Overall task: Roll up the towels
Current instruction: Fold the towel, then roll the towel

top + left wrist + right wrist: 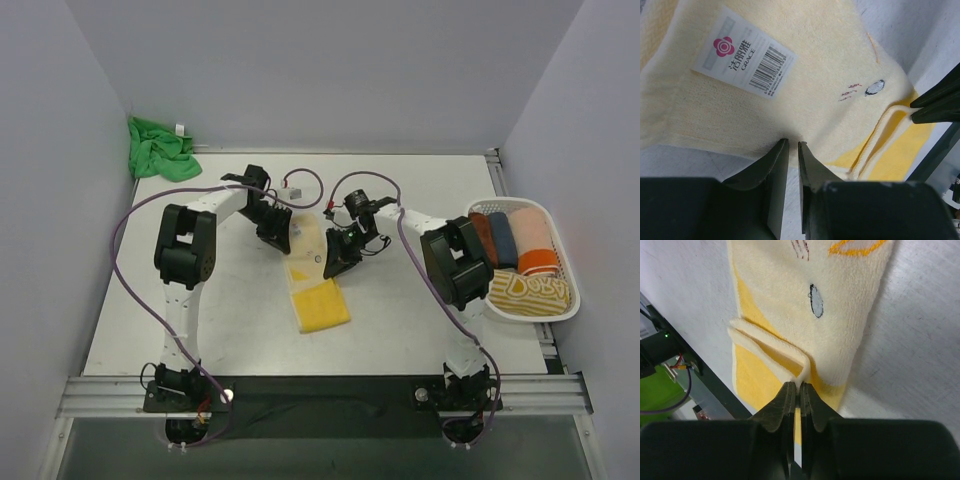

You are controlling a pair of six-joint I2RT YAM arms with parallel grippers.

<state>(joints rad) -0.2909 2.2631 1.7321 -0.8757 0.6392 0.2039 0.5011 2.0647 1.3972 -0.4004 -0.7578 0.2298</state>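
Note:
The pale yellow towel (pixel 315 290) lies flat mid-table, its near end a brighter yellow. My left gripper (pixel 278 235) is at its far left edge. In the left wrist view the jaws (pixel 793 144) stand almost closed on the rim of the yellow towel (pixel 805 65), below its white barcode label (pixel 742 55). My right gripper (pixel 335 255) is shut on a raised fold of the yellow towel (pixel 840 300), pinched at the fingertips (pixel 799 386). The green towel (pixel 158 150) lies crumpled at the back left corner, away from both grippers.
A white slatted basket (pixel 530 316) stands at the right edge and holds several rolled towels (pixel 520 240). Grey walls close in the back and both sides. A metal rail (pixel 320 392) runs along the near edge, by the arm bases.

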